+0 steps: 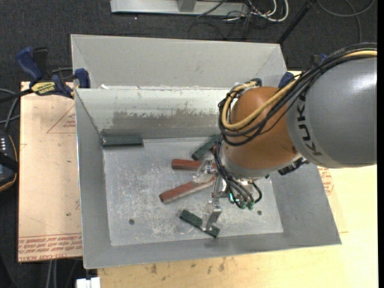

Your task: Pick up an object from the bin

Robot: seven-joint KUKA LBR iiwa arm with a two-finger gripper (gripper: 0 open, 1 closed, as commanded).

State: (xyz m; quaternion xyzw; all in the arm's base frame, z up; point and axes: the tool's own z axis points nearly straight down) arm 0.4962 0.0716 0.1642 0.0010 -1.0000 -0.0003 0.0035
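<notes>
The arm reaches into the grey bin from the right, its orange wrist cover hanging over the right half of the floor. Below the cover the jaws point down at the front of the bin, right at the right-hand end of a small dark green block that lies flat near the front wall. Whether the jaws are apart, together or clamped on that block cannot be told (the metal tips and the block's end overlap here).

Just behind the block, a reddish-brown stick lies slanted on the floor, its right end close under the wrist. A second, shorter reddish-brown stick lies a little farther back. Another dark green piece sits tilted beside the orange cover's left edge. Well apart from all of these, a long dark green bar rests along the foot of the back wall at the left.
</notes>
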